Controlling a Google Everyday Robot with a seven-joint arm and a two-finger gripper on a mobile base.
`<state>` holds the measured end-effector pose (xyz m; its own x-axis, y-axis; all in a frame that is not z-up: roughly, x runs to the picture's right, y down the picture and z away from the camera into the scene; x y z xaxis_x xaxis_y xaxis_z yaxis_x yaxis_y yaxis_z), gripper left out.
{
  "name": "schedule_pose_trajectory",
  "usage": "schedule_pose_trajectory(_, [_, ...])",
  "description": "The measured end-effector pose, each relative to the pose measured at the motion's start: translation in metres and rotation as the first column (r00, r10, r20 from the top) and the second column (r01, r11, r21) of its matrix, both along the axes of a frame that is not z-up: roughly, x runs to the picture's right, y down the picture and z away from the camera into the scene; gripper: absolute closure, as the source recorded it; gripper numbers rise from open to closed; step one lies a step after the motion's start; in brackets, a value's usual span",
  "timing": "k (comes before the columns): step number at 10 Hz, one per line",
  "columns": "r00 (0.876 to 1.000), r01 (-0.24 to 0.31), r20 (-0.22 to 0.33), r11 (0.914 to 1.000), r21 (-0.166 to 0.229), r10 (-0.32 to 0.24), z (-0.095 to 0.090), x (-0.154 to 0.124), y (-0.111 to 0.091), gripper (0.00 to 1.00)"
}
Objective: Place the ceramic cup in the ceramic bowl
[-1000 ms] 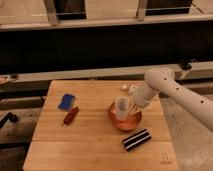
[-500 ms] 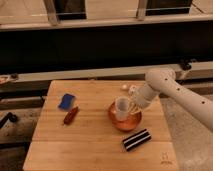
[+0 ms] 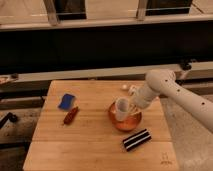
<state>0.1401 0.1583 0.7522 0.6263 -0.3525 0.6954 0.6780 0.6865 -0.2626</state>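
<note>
The white ceramic cup (image 3: pixel 121 108) is tilted inside the orange ceramic bowl (image 3: pixel 123 122), which sits right of centre on the wooden table (image 3: pixel 90 135). My gripper (image 3: pixel 131 107) comes in from the right on a white arm and is at the cup's right side, over the bowl. Part of the bowl's far rim is hidden behind the cup and the gripper.
A blue sponge-like object (image 3: pixel 66 101) and a reddish-brown oblong item (image 3: pixel 70 115) lie on the left of the table. A black and white striped packet (image 3: pixel 137 139) lies in front of the bowl. Small pale objects (image 3: pixel 129 88) sit behind the arm. A pale railing runs behind the table.
</note>
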Motion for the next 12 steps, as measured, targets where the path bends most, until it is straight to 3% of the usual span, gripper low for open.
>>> schedule_pose_trajectory(1, [1.000,-0.001,0.000,1.0000,0.001,0.001,0.0007,0.0005,0.0002,0.88])
schedule_pose_trajectory(4, [1.000,-0.006,0.002,1.0000,0.007,0.006,0.0009,0.0024,-0.0001,0.71])
schedule_pose_trajectory(9, [1.000,-0.013,0.006,0.9998,0.014,0.013,0.0026,0.0046,0.0018,0.68])
schedule_pose_trajectory(12, [1.000,-0.021,0.005,0.9996,0.019,0.021,0.0020,0.0081,0.0015,0.42])
